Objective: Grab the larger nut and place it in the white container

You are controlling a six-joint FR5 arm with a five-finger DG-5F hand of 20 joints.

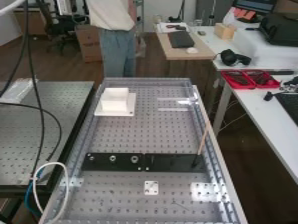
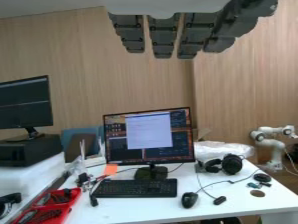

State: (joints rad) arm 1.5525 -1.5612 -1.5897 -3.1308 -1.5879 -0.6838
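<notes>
One larger nut (image 1: 113, 159), hole axis seemingly upright; empty hand (image 2: 163, 37), fingers straight.

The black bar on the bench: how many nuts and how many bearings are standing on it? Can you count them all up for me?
Nuts: 2 (the smaller nut and the larger nut)
Bearing: 1
Total on the black bar: 3
</notes>
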